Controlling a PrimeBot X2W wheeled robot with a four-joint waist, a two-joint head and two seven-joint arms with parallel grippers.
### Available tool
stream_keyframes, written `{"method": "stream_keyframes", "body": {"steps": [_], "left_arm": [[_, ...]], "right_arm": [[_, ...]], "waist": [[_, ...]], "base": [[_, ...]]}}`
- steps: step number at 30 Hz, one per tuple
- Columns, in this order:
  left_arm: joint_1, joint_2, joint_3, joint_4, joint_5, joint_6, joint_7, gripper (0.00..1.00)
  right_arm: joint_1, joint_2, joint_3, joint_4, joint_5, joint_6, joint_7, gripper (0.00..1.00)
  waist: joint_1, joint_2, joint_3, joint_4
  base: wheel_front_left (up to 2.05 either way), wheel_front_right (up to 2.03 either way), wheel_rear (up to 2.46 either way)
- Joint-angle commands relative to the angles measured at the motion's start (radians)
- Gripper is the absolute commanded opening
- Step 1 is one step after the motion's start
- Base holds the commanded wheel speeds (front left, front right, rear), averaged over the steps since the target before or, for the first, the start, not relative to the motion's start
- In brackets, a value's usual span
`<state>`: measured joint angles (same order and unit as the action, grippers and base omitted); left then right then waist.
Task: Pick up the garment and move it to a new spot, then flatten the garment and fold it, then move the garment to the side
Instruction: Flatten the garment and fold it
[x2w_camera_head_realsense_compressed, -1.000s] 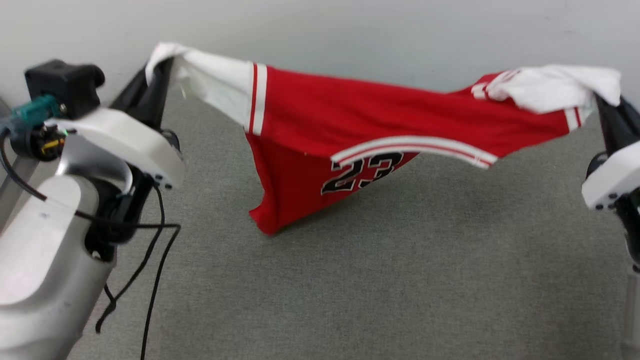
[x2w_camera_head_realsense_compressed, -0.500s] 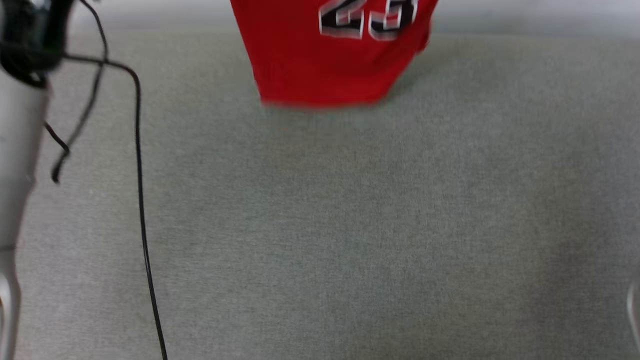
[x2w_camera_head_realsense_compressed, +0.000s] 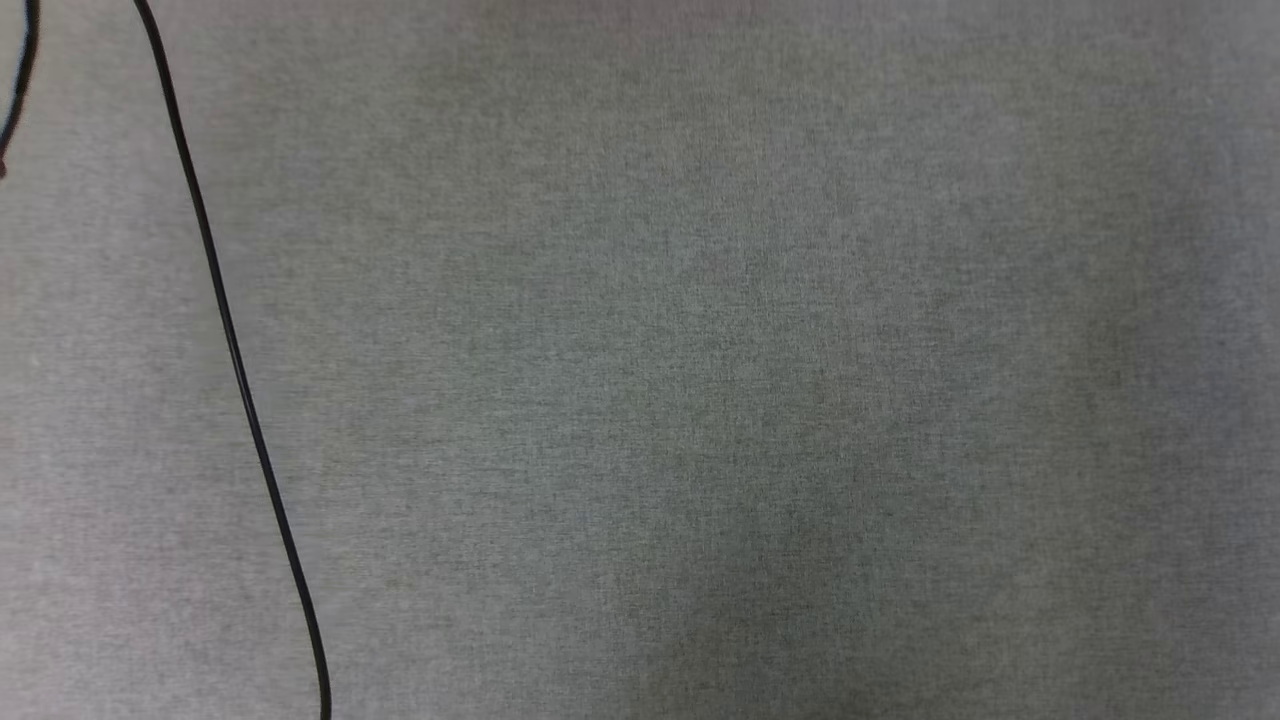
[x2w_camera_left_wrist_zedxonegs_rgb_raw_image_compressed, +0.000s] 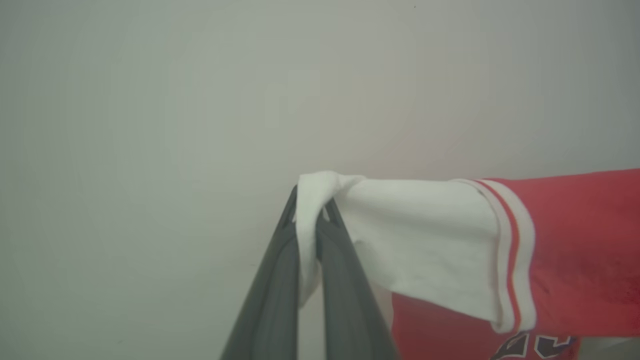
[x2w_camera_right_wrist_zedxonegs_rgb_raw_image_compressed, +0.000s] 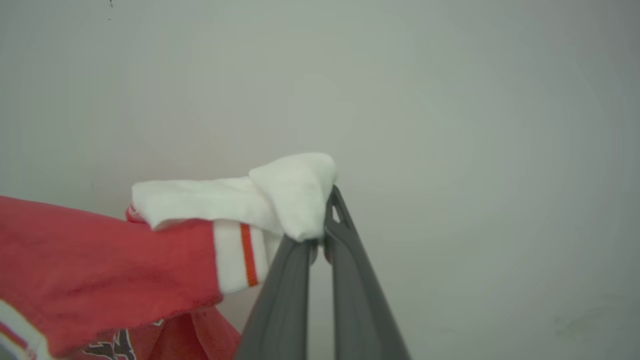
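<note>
Lower centre, both wrist views: left jaws and right jaws each clenched on a white end of the garment.
Done: lifted, judging by its hang.
Left: placing, flattening, folding, moving aside.

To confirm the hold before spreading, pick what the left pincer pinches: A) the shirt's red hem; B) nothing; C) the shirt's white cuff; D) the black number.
C: the left wrist view shows the left pincer shut on the white cuff of the shirt.
</note>
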<state>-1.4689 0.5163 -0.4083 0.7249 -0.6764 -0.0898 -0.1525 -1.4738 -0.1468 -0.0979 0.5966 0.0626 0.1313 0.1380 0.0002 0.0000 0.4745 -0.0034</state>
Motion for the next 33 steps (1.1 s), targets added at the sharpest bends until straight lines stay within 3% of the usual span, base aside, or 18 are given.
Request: {"method": "stream_keyframes", "body": {"steps": [1, 10, 18, 25, 33], "left_arm": [[-0.012, -0.009, -0.005, 0.035, -0.009, -0.012, -0.014, 0.0], [0.117, -0.072, -0.038, 0.204, -0.09, -0.039, -0.075, 0.0], [0.359, -0.095, -0.087, 0.169, -0.184, -0.041, -0.108, 0.0], [0.639, -0.083, -0.061, 0.077, -0.199, -0.04, -0.114, 0.0], [0.985, -0.086, 0.016, -0.094, -0.129, 0.0, -0.115, 0.0]], "right_arm": [[-0.001, 0.008, 0.002, 0.038, -0.007, -0.001, -0.017, 0.0], [0.133, 0.04, 0.004, 0.24, 0.014, -0.001, -0.096, 0.0], [0.371, 0.023, 0.025, 0.261, 0.068, -0.001, -0.154, 0.0], [0.685, 0.0, 0.065, 0.15, 0.136, -0.001, -0.157, 0.0], [1.119, 0.006, 0.007, -0.136, 0.184, -0.001, -0.067, 0.0]], "waist": [[-0.0002, 0.0, 0.035, -0.01], [-0.0002, 0.0, 0.04, -0.001], [-0.0002, 0.0, -0.046, 0.023], [-0.0002, 0.0, -0.179, 0.038], [-0.0002, 0.0, -0.341, 0.057]], "base": [[0.0, 0.0, 0.0], [0.0, 0.0, 0.0], [0.0, 0.0, 0.0], [0.0, 0.0, 0.0], [0.0, 0.0, 0.0]]}}
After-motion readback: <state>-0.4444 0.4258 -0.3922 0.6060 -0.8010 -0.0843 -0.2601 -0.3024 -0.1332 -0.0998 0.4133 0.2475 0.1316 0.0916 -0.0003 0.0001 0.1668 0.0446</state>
